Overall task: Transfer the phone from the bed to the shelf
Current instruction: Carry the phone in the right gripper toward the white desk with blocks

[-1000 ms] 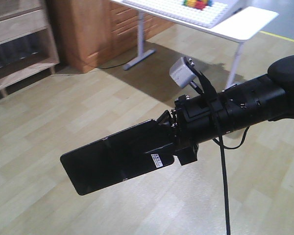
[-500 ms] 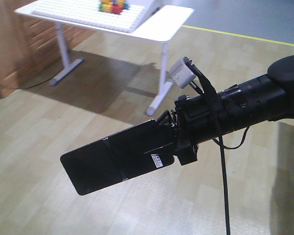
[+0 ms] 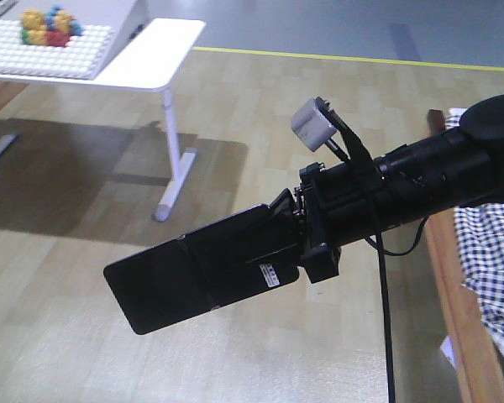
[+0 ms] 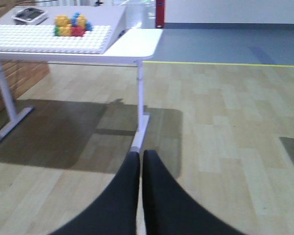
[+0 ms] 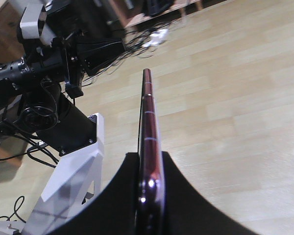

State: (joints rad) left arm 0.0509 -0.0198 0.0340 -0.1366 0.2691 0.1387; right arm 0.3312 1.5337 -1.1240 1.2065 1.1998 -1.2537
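Black and glossy, the phone (image 3: 151, 290) is held in mid-air above the pale wood-plank floor (image 3: 260, 126). The right gripper (image 5: 149, 166) pinches it at one end. In the right wrist view the slab is seen edge-on, its pinkish-red rim standing between two dark fingers (image 5: 118, 196) that press on its faces. In the front view the broad dark face is turned toward the camera and slopes down to the left. A small white barcode sticker (image 3: 270, 274) lies near the gripped end. A grey wrist camera (image 3: 312, 124) sits on top of the arm, and a black cable (image 3: 385, 327) hangs below it.

At the right edge of the front view is the bed (image 3: 454, 311), with a reddish-brown wooden side rail and a black-and-white check sheet (image 3: 491, 252). The phone is to its left and clear of it.

The left gripper (image 4: 140, 157) has its two dark fingers pressed together with nothing between them. It points across the floor toward a white table (image 4: 132, 46). The table carries a white studded baseplate (image 4: 39, 39) with a cluster of coloured building bricks (image 4: 71, 24). A yellow floor line (image 4: 225, 64) runs behind the table.
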